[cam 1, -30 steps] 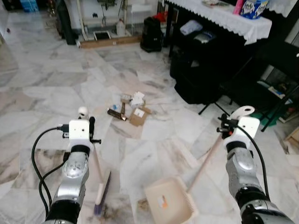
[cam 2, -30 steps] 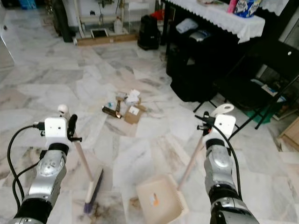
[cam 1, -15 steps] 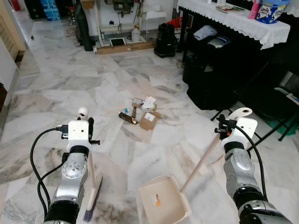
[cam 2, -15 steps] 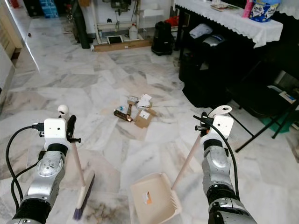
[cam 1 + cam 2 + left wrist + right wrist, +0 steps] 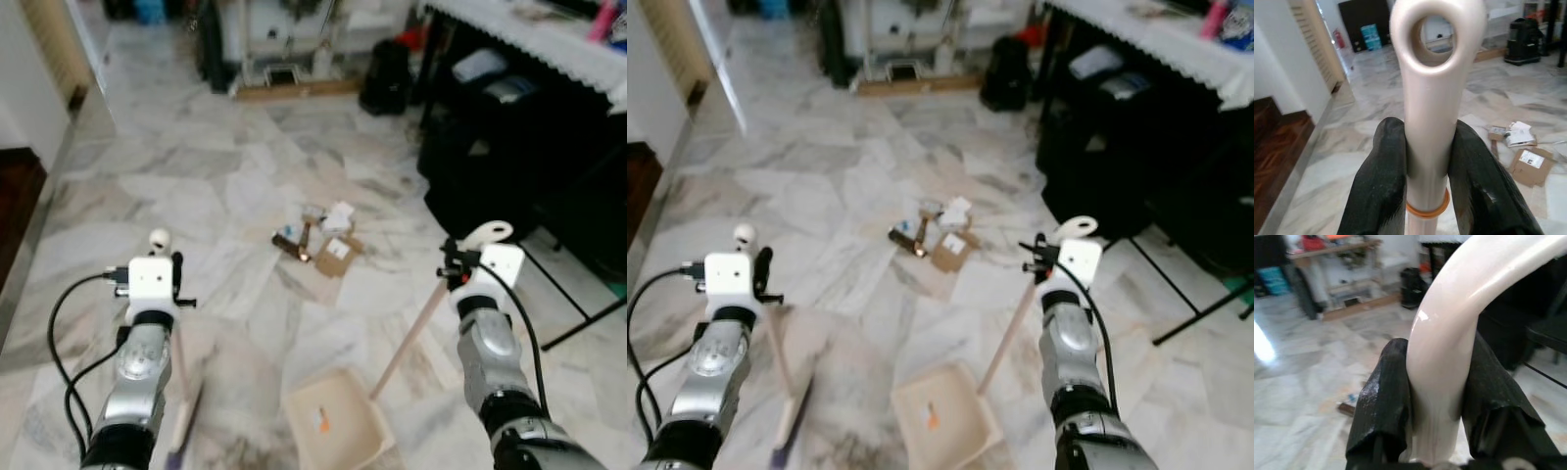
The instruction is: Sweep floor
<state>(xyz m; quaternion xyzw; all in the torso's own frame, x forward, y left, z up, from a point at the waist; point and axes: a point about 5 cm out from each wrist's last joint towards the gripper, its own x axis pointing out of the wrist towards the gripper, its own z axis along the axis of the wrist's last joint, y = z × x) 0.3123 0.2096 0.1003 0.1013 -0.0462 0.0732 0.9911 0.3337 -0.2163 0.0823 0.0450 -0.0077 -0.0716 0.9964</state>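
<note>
My left gripper (image 5: pixel 173 279) is shut on the upper end of a cream broom handle (image 5: pixel 1430 73). The broom's brush (image 5: pixel 784 431) rests on the floor at my lower left. My right gripper (image 5: pixel 454 274) is shut on the white looped handle (image 5: pixel 1449 323) of a beige dustpan (image 5: pixel 333 431). The pan sits on the floor between my arms, its pole (image 5: pixel 411 328) slanting up to the right. A litter pile (image 5: pixel 318 240) of cardboard scraps and paper lies on the marble floor ahead, beyond the pan.
A black table with a white lace cloth (image 5: pixel 549 39) stands at the right, with dark bags (image 5: pixel 470 147) under it and thin black legs (image 5: pixel 583 318) nearby. A white wall (image 5: pixel 29 88) and a dark wooden step (image 5: pixel 15 196) lie to the left. A black bin (image 5: pixel 384 76) stands at the back.
The camera has turned left, bringing the wall and wooden step into view, and the picture is blurred. Both grippers keep their hold, and the broom and dustpan travel with me.
</note>
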